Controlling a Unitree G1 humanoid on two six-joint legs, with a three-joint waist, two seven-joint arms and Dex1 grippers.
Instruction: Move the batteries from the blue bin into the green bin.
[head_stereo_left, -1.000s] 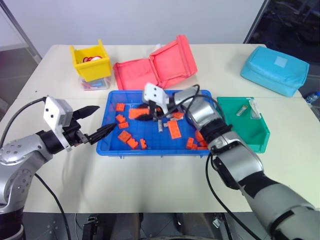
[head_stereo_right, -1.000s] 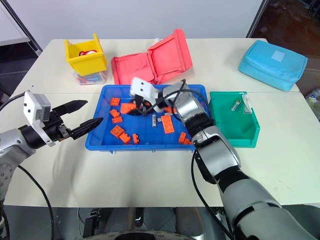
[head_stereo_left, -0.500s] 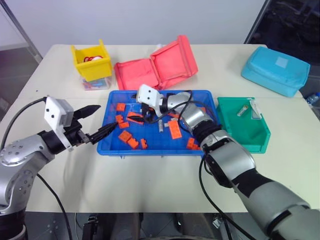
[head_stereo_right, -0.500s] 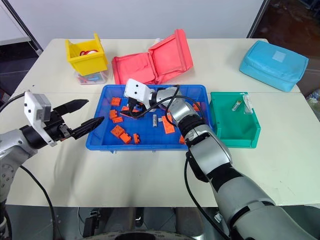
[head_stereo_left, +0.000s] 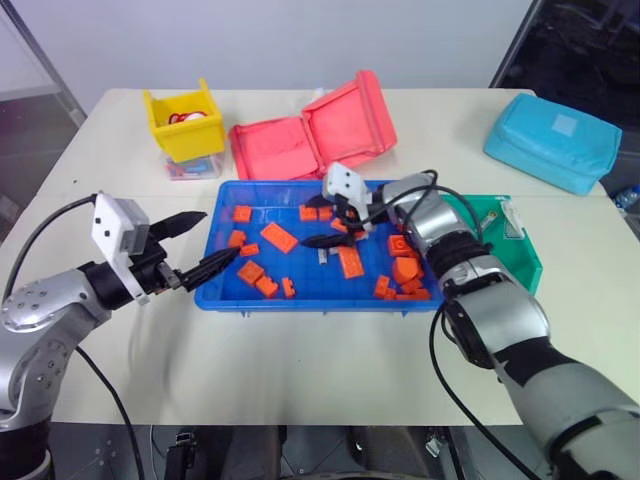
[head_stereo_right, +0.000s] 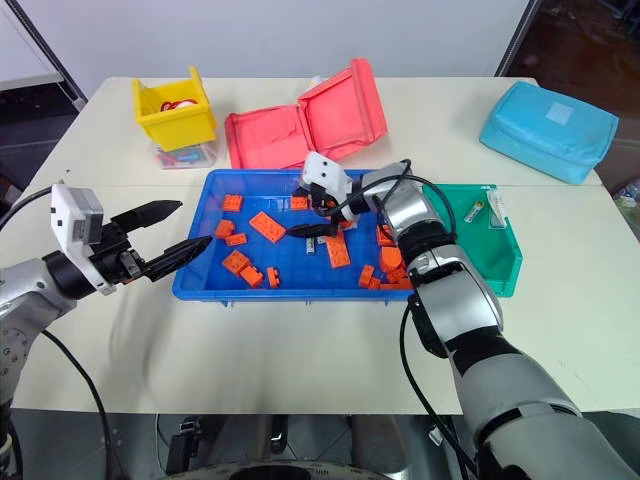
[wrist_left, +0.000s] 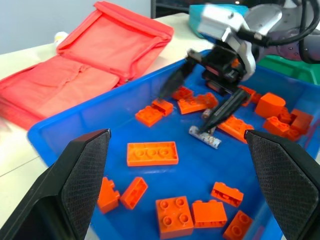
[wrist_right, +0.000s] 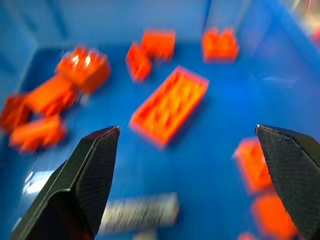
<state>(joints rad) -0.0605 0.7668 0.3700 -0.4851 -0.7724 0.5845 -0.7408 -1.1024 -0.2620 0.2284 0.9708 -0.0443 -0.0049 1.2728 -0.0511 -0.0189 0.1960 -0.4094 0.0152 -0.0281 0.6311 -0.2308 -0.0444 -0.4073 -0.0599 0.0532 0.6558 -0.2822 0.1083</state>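
Note:
The blue bin sits mid-table, holding several orange bricks and two silvery batteries near its middle. My right gripper hangs open just above and behind those batteries, with nothing between its fingers. The right wrist view looks down on the batteries and the bricks. The green bin stands right of the blue bin, with one battery and a white label at its back. My left gripper is open and level at the blue bin's left wall. Its wrist view shows the batteries under the right gripper.
An open red pouch lies behind the blue bin. A yellow bin stands on a clear box at the back left. A light-blue zipped pouch lies at the back right. Orange bricks are scattered over the blue bin's floor.
My right gripper has opened and swung right from the bin's left-middle to its centre. A flat orange brick that lay between its fingers now lies free. The left arm kept still.

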